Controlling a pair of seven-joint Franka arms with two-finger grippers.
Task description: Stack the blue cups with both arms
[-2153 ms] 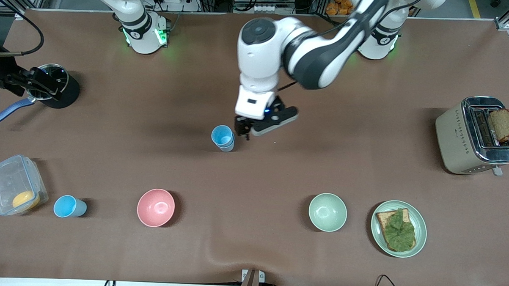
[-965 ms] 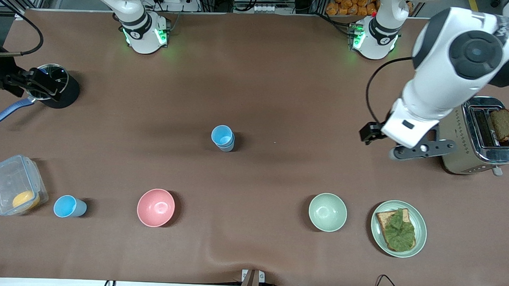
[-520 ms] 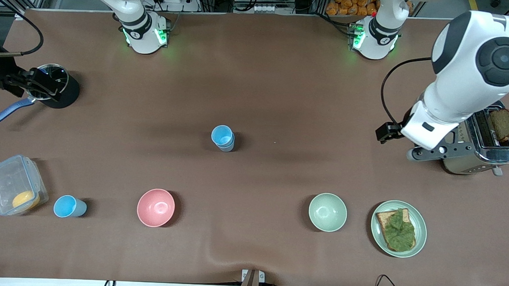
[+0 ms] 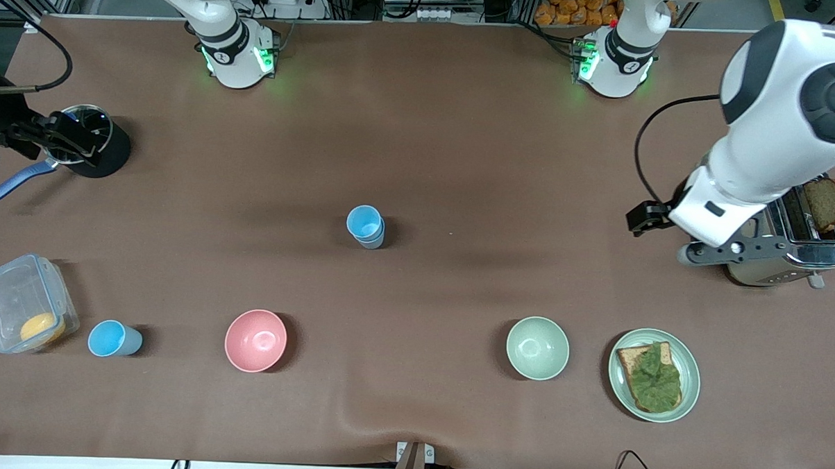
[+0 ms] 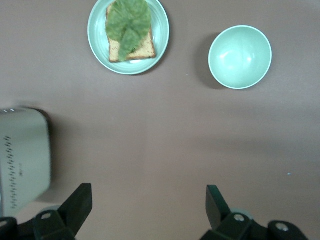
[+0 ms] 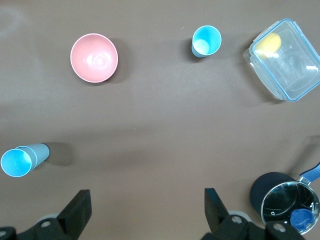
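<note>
Two blue cups stand nested as one stack (image 4: 366,226) in the middle of the table; the stack also shows in the right wrist view (image 6: 22,160). A single blue cup (image 4: 112,338) stands upright beside the clear box, and shows in the right wrist view (image 6: 206,41). My left gripper (image 4: 644,219) is open and empty, up in the air over bare table beside the toaster. My right gripper (image 4: 70,138) is open and empty, high over the table beside the pot; that arm waits. Open fingers show in the left wrist view (image 5: 75,207) and the right wrist view (image 6: 77,207).
A pink bowl (image 4: 255,340) and a pale green bowl (image 4: 537,348) stand near the front camera. A plate with toast and lettuce (image 4: 653,374) is beside the green bowl. A toaster (image 4: 782,223), a clear box (image 4: 23,302) and a pot (image 4: 91,143) stand at the table's ends.
My left arm has drawn away from the cup stack to the toaster end of the table, drifting a little more in the last half second. The cups and the right arm have not moved.
</note>
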